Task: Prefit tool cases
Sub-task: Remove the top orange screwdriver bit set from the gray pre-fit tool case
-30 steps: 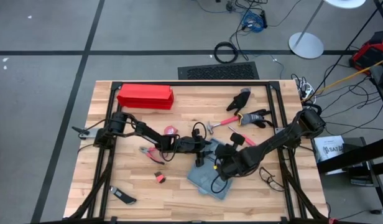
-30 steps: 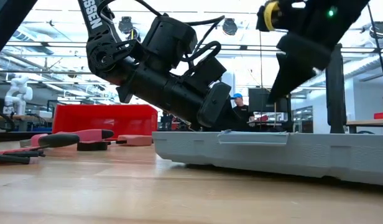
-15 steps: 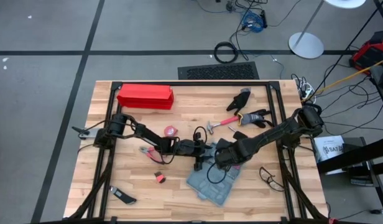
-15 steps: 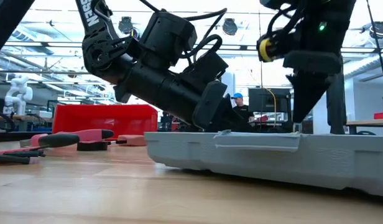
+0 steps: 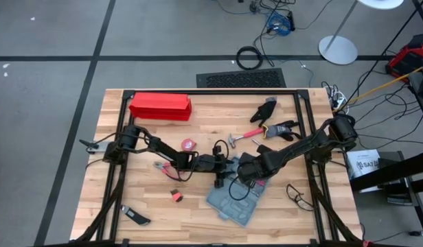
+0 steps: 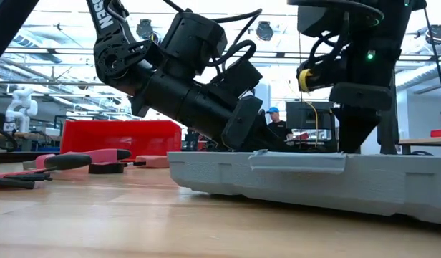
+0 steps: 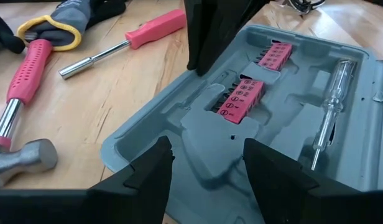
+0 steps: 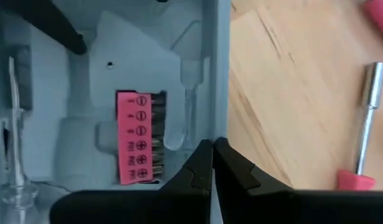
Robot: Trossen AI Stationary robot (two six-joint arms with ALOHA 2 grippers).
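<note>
- The tool case [image 5: 235,197] lies open on the wooden counter [image 5: 198,213], low in the middle of the high view, turned at an angle to the counter's edges.
- Inside the case, in the left wrist view, there are two pink bit holders [image 7: 241,98] in the grey recesses and a clear-handled screwdriver [image 7: 328,121] near the right wall.
- The left gripper [image 5: 229,167] is at the upper left edge of the case in the high view. Its fingers [image 7: 145,177] stand wide apart over the near rim of the case and hold nothing.
- The right gripper [image 5: 244,177] is just beside it, at the upper edge of the case. Its fingers [image 8: 201,168] are pressed together, with nothing between them, right at the case wall next to a pink bit holder [image 8: 137,138].
- In the low view the case [image 6: 313,179] rests flat on the counter, with both arms above it.
- A red box [image 5: 161,106] is at the upper left of the counter, well apart from the case.
- A hammer with a pink handle [image 5: 244,136] and a pair of gloves [image 5: 275,120] lie in the upper right part of the counter.
- A pink-handled driver [image 7: 126,43] lies on the wood beside the case.
</note>
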